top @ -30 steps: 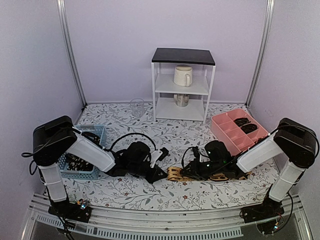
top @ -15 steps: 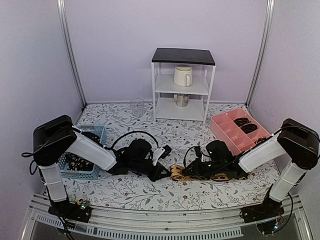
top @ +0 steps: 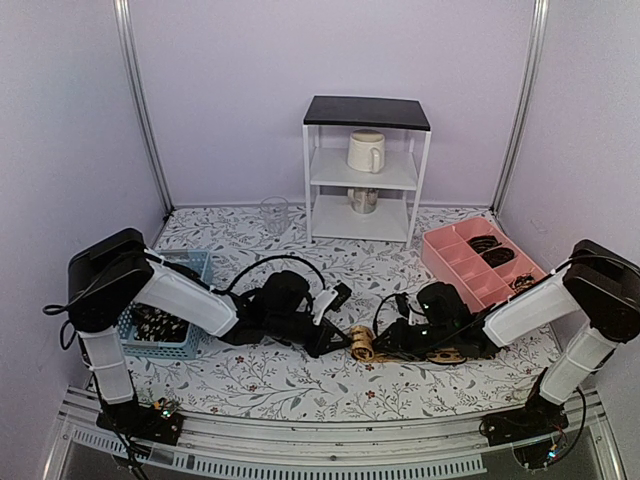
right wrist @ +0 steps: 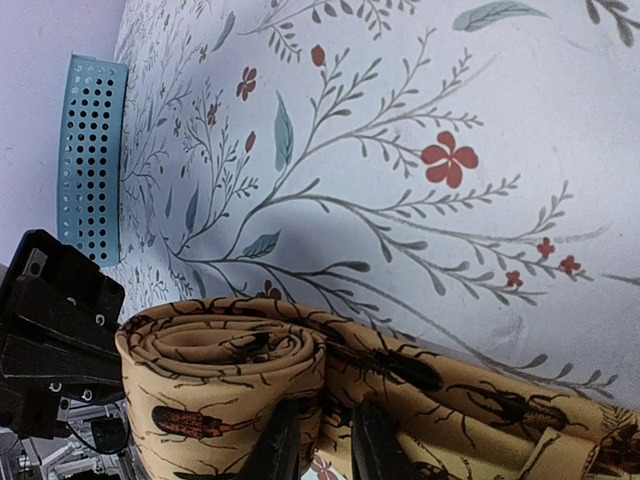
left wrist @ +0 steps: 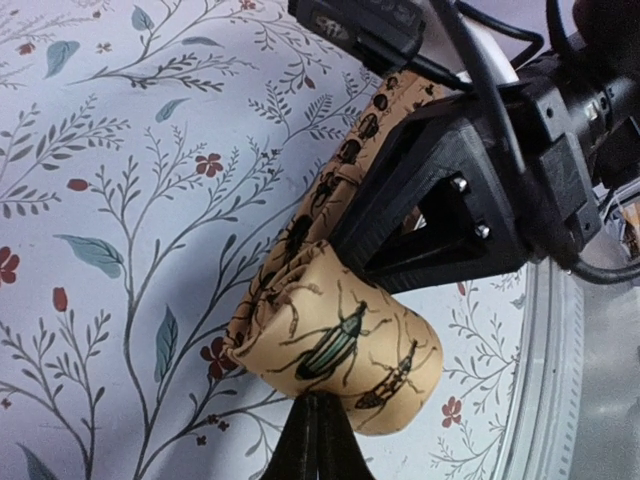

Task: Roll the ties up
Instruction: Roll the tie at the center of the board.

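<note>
A tan tie printed with dark beetles lies across the front of the table. Its left end is wound into a roll (top: 362, 345), and the flat rest (top: 447, 353) runs right under my right arm. My left gripper (top: 340, 340) is shut, and in the left wrist view its closed tips (left wrist: 316, 402) press against the side of the roll (left wrist: 345, 345) with no fabric between them. My right gripper (top: 386, 346) comes in from the right. Its fingers (right wrist: 283, 440) stand slightly apart, at the tie (right wrist: 225, 375) right beside the roll.
A blue mesh basket (top: 196, 262) holding dark ties stands at the left. At the right is a pink divided tray (top: 452, 262) with dark rolls in it. A white shelf (top: 366, 168) with a mug and a clear glass (top: 273, 213) stand at the back.
The roll and both grippers have shifted right along the tie. The roll has grown and less flat tie shows.
</note>
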Controlling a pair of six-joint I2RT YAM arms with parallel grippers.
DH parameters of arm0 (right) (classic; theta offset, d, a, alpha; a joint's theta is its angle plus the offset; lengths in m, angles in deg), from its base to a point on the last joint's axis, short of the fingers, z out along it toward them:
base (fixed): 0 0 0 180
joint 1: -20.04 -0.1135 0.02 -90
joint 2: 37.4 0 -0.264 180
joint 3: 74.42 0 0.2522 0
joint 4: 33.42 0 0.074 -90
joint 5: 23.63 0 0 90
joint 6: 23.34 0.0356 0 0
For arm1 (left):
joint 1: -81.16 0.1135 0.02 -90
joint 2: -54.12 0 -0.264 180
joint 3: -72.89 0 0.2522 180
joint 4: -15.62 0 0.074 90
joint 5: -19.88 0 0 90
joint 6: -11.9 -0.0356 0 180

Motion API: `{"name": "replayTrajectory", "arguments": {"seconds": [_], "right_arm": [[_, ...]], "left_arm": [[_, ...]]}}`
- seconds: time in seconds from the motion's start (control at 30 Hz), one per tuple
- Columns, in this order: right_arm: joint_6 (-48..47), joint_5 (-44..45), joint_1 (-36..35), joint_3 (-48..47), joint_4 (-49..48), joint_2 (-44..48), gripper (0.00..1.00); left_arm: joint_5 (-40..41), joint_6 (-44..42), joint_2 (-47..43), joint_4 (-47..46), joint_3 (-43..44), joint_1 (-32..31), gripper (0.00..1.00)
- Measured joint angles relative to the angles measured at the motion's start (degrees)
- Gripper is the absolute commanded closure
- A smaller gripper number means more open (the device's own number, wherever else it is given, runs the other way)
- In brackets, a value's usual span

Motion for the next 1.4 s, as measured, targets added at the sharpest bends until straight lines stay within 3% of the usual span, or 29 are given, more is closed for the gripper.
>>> {"name": "replayTrajectory", "arguments": {"seconds": [0.43, 0.87, 1.4], "right_arm": [[-0.85, 1.75, 0.09, 1.53, 0.83, 1.92, 0.84], [-2.99, 3.26, 0.09, 2.12, 2.49, 3.78, 0.99], [-5.29, -2.38, 0.02, -0.09, -0.13, -1.05, 1.00]], "left_arm": [[-0.39, -0.15, 1.53, 1.46, 2.84, -0.61, 1.00], [-0.85, -0.13, 2.38, 2.78, 5.05, -0.94, 1.00], [-1.16, 0.33, 2.71, 3.30, 6.08, -1.09, 1.00]]}}
